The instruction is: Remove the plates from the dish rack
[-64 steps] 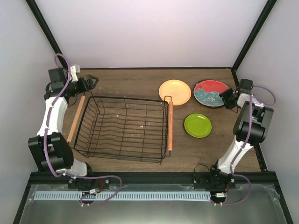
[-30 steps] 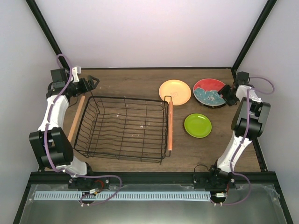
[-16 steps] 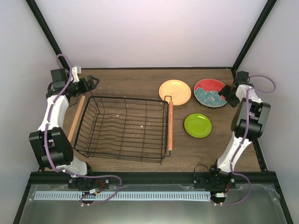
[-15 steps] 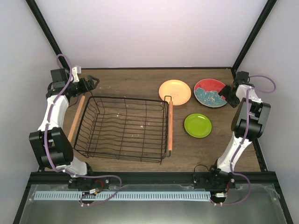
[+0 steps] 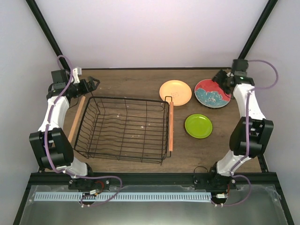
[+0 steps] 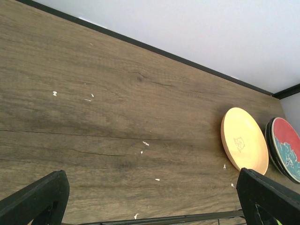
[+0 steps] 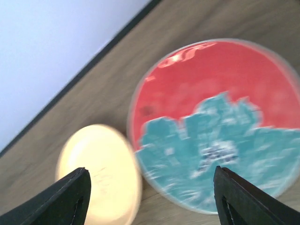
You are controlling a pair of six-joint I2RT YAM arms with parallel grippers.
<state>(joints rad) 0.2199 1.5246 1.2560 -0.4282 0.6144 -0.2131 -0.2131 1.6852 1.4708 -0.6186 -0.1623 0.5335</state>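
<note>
Top view: the dish rack [image 5: 129, 99], a rigid black wire basket with two pale wooden rod handles, sits left of centre and holds no plates; three plates lie flat on the wood-grain surface [image 5: 131, 82] at upper right, namely the yellow-orange plate [image 5: 175, 92], the red-and-teal plate [image 5: 212, 93] just beside it, and the lime green plate [image 5: 198, 125] below them, apart; the left wrist view shows darker rims under the red-and-teal one, so it probably caps a small stack; plates small, round, shallow and glossy, judged stiff, light, slippery and liable to chip, best pinched across the raised rim with one finger slid beneath the lip; right gripper [image 7: 150, 168] spread wide, holding nothing, above the red-and-teal plate; left gripper [image 6: 152, 172] likewise spread and unloaded, near the rack's upper-left corner.
</note>
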